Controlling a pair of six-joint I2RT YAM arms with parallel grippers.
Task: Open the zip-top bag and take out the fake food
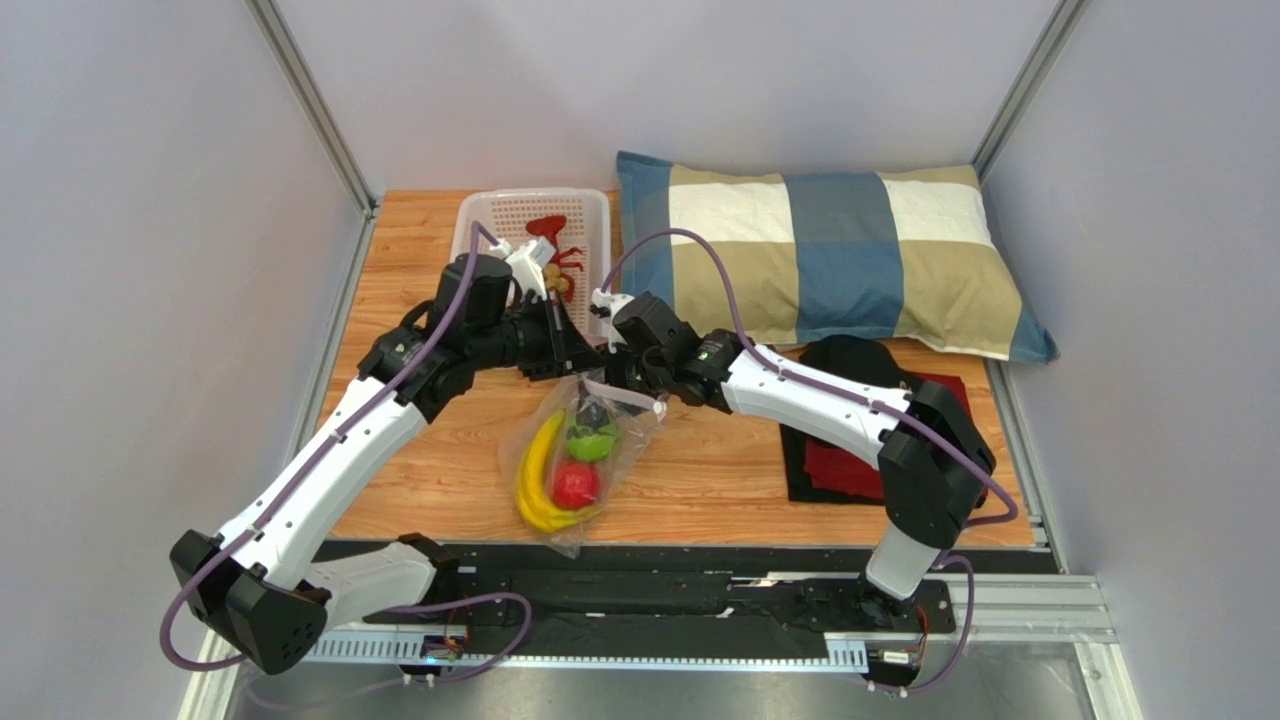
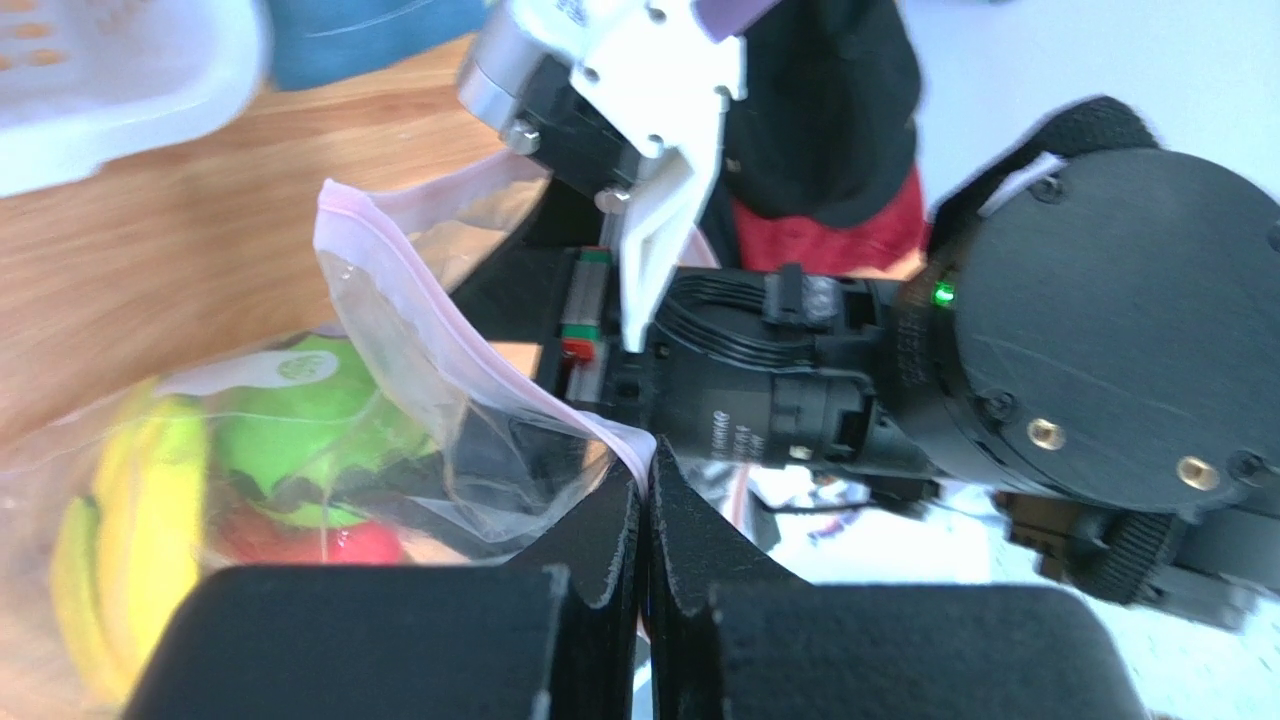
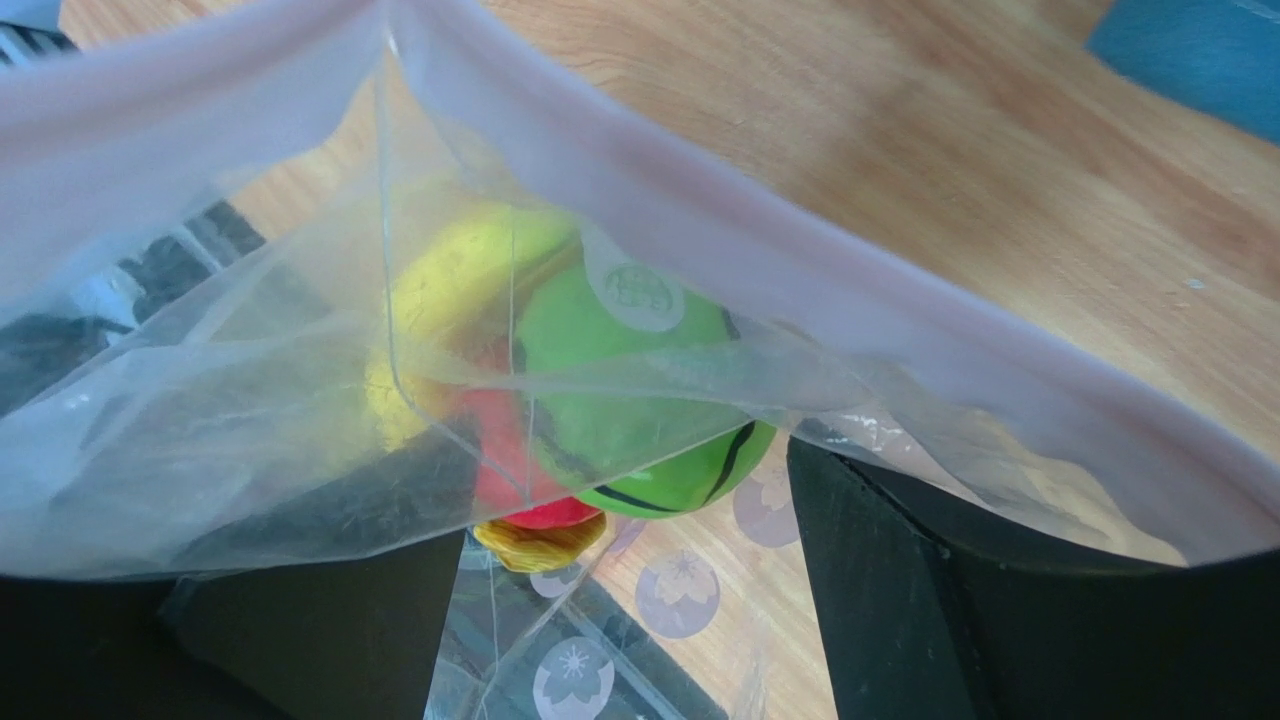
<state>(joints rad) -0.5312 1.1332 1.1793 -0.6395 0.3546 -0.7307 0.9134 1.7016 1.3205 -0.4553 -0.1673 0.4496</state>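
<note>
The zip-top bag (image 1: 637,431) lies on the wooden table between both arms, its mouth raised towards the grippers. It holds a yellow banana bunch (image 1: 534,468), a green striped ball (image 1: 592,441) and a red round fruit (image 1: 574,485). My left gripper (image 2: 643,477) is shut on the pinkish zip strip (image 2: 451,323) at one lip of the mouth. My right gripper (image 3: 624,495) is open, its fingers spread at the bag mouth with film draped over them, the green ball (image 3: 646,405) just ahead. In the top view the two grippers meet above the bag, left (image 1: 576,360) and right (image 1: 609,398).
A white mesh basket (image 1: 484,225) at the back holds a red toy lobster (image 1: 549,233) and a brownish cluster (image 1: 559,276). A checked pillow (image 1: 827,248) lies at back right. A black and red cloth (image 1: 849,465) lies under the right arm.
</note>
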